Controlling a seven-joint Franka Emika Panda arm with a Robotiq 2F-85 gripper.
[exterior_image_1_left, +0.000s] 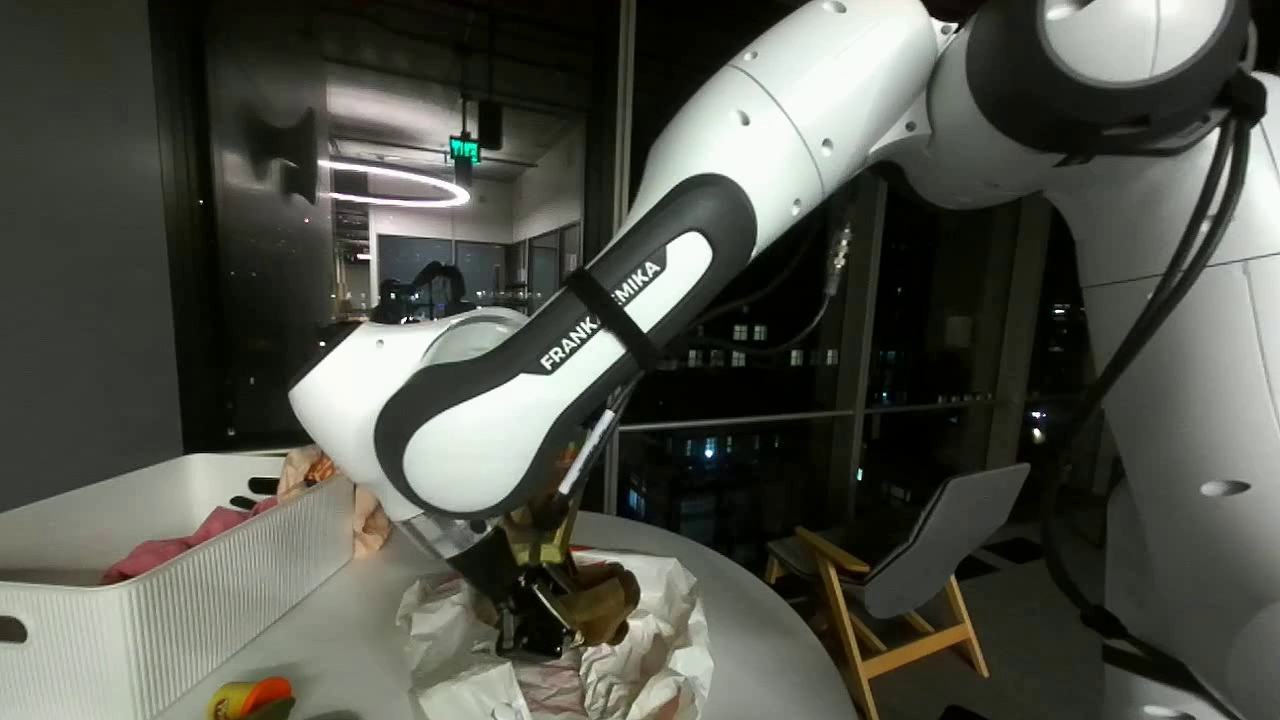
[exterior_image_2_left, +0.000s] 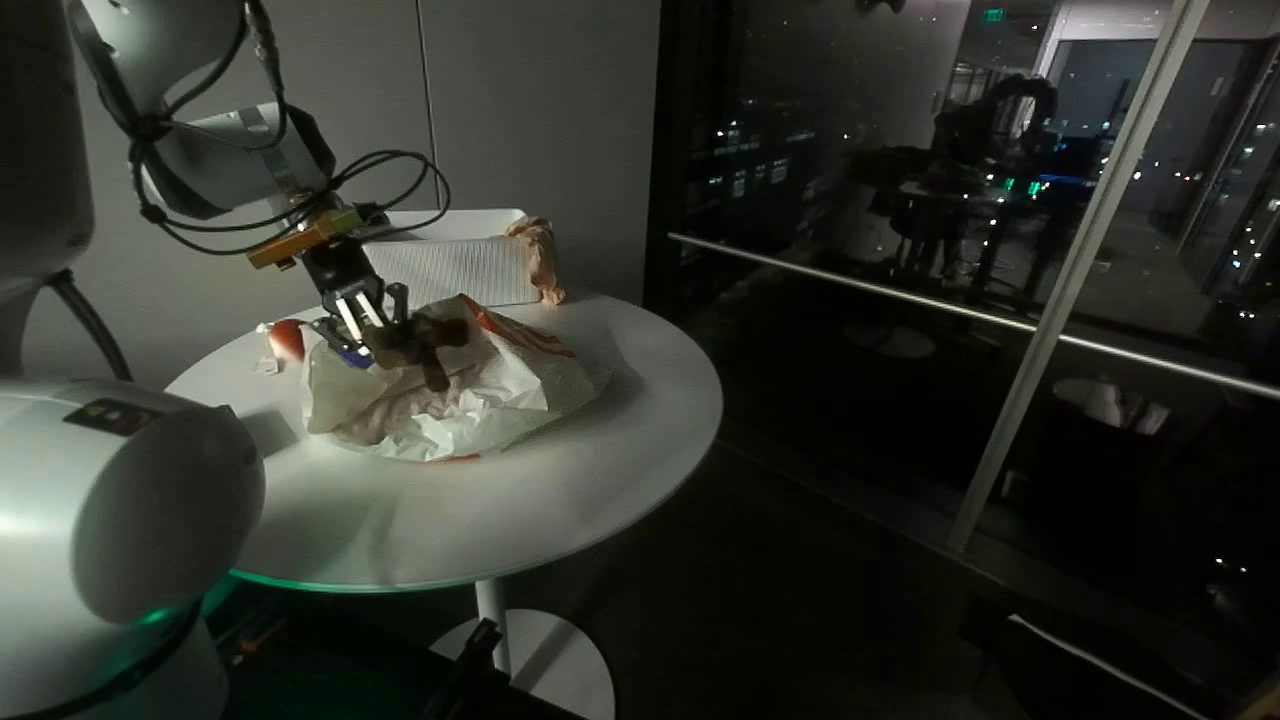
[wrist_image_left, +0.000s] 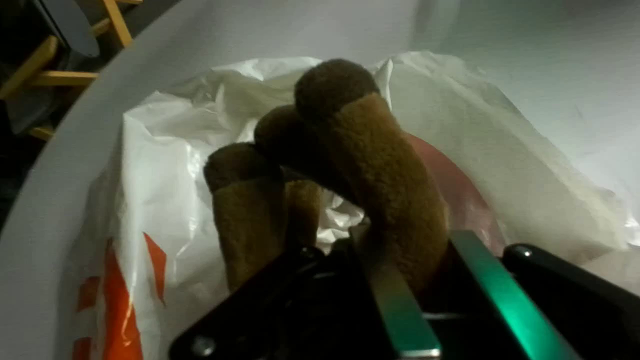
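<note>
My gripper (wrist_image_left: 411, 237) is shut on a brown plush toy (wrist_image_left: 395, 185). One bent limb with a darker tip passes between the fingers, while further limbs stick out to the left in the wrist view. A white plastic bag (wrist_image_left: 170, 135) with orange marks lies crumpled beneath. In both exterior views the plush toy (exterior_image_1_left: 605, 605) (exterior_image_2_left: 440, 340) sits at the fingertips, just over the bag (exterior_image_1_left: 675, 590) (exterior_image_2_left: 530, 375); whether it touches the bag I cannot tell. A reddish-pink round shape (wrist_image_left: 465, 190) shows behind the held limb, partly hidden.
The bag rests on a round white table (exterior_image_2_left: 620, 440). Beside it stands a white ribbed bin (exterior_image_1_left: 240, 580) with pink cloth (exterior_image_1_left: 190, 540) inside and a peach cloth (exterior_image_2_left: 540, 260) over its corner. A yellow-orange tub (exterior_image_1_left: 250, 697) lies near the bin. A chair (exterior_image_1_left: 930, 550) stands beyond the table.
</note>
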